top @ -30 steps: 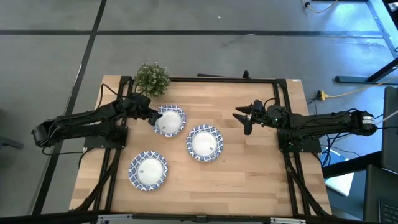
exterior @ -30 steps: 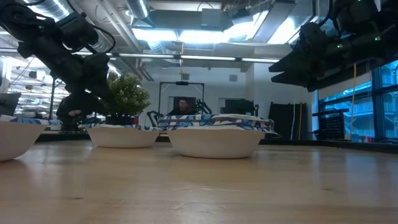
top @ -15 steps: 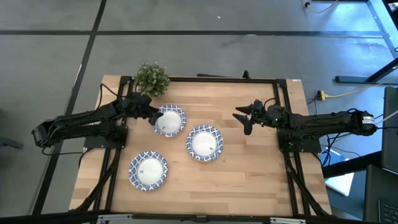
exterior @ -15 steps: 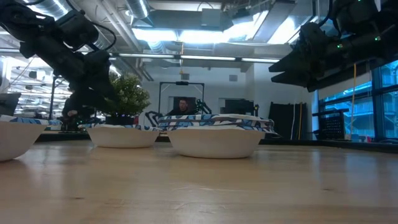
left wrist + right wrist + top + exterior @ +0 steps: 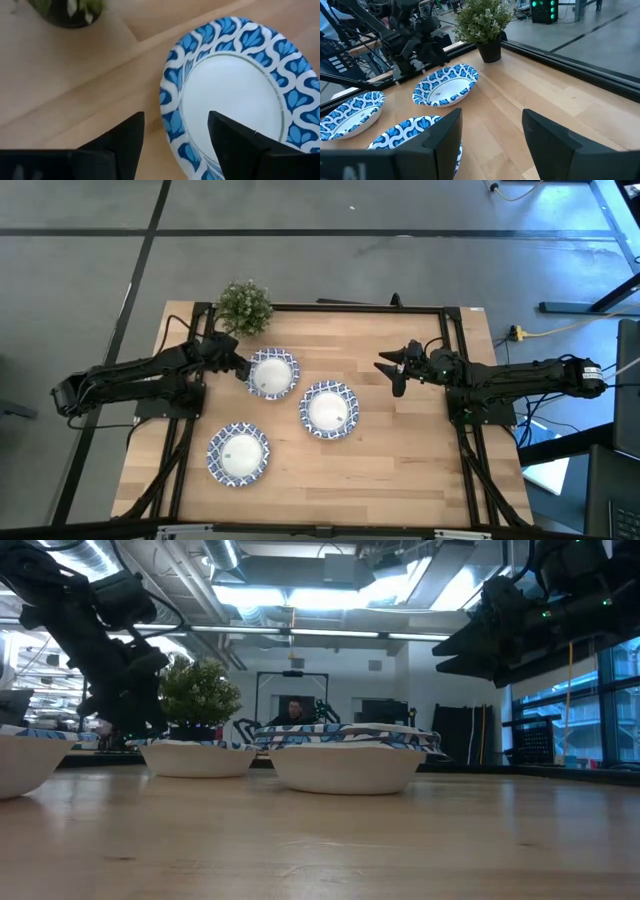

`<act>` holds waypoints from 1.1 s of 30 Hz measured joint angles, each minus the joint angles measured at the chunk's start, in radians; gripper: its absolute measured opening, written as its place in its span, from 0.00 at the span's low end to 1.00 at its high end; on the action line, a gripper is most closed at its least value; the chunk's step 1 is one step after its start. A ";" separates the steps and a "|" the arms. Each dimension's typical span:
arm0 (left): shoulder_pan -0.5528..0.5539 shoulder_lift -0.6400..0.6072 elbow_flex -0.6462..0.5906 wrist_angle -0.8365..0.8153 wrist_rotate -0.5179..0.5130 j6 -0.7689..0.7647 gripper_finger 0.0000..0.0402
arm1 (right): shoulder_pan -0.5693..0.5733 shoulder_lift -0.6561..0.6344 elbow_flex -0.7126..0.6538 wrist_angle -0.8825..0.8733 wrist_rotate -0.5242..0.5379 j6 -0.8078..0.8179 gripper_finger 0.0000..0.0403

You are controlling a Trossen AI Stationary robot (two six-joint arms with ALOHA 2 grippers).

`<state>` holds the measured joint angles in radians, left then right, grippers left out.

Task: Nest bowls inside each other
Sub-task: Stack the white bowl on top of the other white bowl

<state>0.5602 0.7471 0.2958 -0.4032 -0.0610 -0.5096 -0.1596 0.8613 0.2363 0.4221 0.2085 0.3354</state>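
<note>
Three blue-and-white rimmed bowls show on the table: a far-left one, a middle one and a near one. In the low view the middle one has a layered rim, as if more than one bowl were nested there. My left gripper is open at the far-left bowl's left edge. In its wrist view its fingers stand on either side of that rim; I see no touch. My right gripper hovers open above the table, right of the middle bowl.
A small green potted plant stands at the far edge, just behind my left gripper and the far-left bowl. Bare wood lies on the table's right and near-right part. A person shows far off in the room behind.
My left gripper has drawn back a little toward the table's left edge, from over the far-left bowl to beside its left rim. The bowls have stayed where they were.
</note>
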 joint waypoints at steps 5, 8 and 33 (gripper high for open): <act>0.000 0.000 0.000 -0.003 0.039 -0.035 0.53 | 0.000 0.000 0.000 0.000 0.000 0.000 0.52; 0.000 0.017 0.000 -0.011 0.037 -0.046 0.53 | 0.000 0.000 0.000 0.000 0.000 0.000 0.52; 0.000 0.157 0.000 0.001 0.106 -0.117 0.39 | 0.000 0.000 0.000 0.000 0.000 0.001 0.52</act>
<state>0.5598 0.9039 0.2958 -0.4025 0.0451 -0.6271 -0.1595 0.8616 0.2366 0.4219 0.2085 0.3363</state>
